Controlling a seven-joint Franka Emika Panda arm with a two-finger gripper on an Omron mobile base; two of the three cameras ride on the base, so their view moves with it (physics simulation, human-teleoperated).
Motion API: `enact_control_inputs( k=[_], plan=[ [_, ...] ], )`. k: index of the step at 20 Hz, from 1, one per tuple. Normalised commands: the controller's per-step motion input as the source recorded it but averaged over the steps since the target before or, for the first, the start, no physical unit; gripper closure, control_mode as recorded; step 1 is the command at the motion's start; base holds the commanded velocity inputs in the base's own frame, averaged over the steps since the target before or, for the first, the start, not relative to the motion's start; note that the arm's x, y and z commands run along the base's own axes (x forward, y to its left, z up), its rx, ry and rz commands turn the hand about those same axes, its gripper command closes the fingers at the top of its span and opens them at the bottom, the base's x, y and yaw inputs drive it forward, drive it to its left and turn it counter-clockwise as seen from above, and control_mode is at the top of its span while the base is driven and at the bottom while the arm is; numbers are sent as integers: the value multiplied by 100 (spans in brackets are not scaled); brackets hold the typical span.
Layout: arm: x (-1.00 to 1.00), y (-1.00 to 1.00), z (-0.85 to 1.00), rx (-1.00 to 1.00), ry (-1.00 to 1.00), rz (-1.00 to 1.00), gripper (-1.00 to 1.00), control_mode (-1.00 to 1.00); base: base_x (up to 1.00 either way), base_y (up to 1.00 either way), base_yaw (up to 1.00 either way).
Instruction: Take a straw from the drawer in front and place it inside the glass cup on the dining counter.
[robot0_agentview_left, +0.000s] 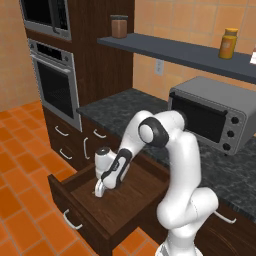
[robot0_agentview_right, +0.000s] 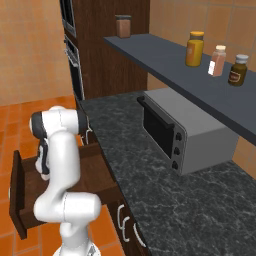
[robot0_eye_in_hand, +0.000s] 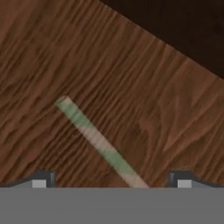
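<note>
gripper (robot0_eye_in_hand: 111, 181) wide open, holding nothing, low over straw (robot0_eye_in_hand: 98, 142) in drawer (robot0_agentview_left: 127, 192); no legible writing

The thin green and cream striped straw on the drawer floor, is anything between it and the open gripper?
Nothing visible: the striped straw lies bare on the dark brown wooden drawer floor, between the open gripper fingertips.

A grey toaster oven (robot0_agentview_left: 212, 119) sits on the black speckled counter (robot0_agentview_right: 165, 200). A built-in wall oven (robot0_agentview_left: 56, 87) stands left, a microwave (robot0_agentview_left: 46, 17) above it. The grey shelf (robot0_agentview_right: 165, 62) holds a brown jar (robot0_agentview_left: 119, 26), a yellow bottle (robot0_agentview_right: 195, 48) and two spice jars (robot0_agentview_right: 227, 65).
</note>
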Motion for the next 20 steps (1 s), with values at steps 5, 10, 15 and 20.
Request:
enact_control_inputs(
  k=[5, 10, 15, 20],
  plan=[
    [22, 1, -23, 0, 0, 7, -100, -100, 0, 0, 0],
    [14, 4, -35, 0, 2, 4, -100, -100, 0, 0, 0],
    [7, 7, -47, 0, 5, 3, -100, -100, 0, 0, 0],
    [1, 15, -50, 0, 11, 2, 100, -100, 0, 0, 0]
  ],
)
